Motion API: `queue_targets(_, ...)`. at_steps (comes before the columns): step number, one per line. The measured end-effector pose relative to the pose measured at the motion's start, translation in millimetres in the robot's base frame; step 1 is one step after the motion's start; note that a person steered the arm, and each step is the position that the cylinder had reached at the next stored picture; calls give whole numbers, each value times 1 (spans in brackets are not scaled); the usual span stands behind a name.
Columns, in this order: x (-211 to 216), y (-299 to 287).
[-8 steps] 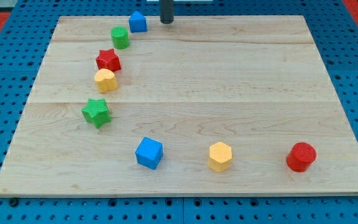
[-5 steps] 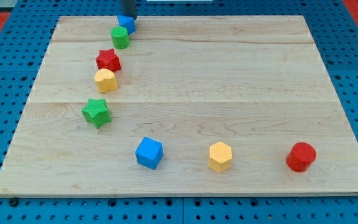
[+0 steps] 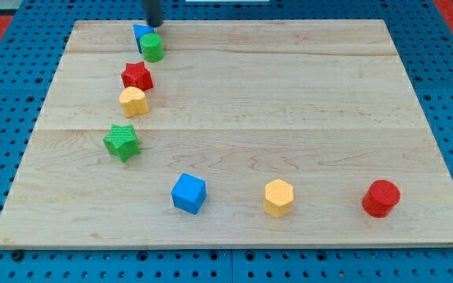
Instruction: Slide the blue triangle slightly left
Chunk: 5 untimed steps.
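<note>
The blue triangle (image 3: 140, 35) sits near the board's top edge, left of centre, partly hidden behind the green cylinder (image 3: 152, 48), which touches its right front. My tip (image 3: 154, 24) stands at the board's top edge, just right of and above the blue triangle, close to it or touching it.
Below the green cylinder lie a red star (image 3: 137, 76), a yellow heart-shaped block (image 3: 133, 101) and a green star (image 3: 122, 142). Along the bottom are a blue cube (image 3: 189, 193), a yellow hexagonal block (image 3: 278, 197) and a red cylinder (image 3: 381, 197). The wooden board (image 3: 289, 118) rests on blue pegboard.
My tip moved left along the top edge and pushed the blue triangle left, from right of the green cylinder to behind its left side.
</note>
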<state>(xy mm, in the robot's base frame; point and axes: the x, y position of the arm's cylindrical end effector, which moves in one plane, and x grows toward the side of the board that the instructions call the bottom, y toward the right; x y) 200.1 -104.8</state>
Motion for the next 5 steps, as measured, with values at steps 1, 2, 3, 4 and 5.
queue_targets(1,32,-2)
queue_targets(2,34,-35)
queue_targets(3,28,-51)
queue_targets(4,29,-89)
queue_targets(5,16,-72)
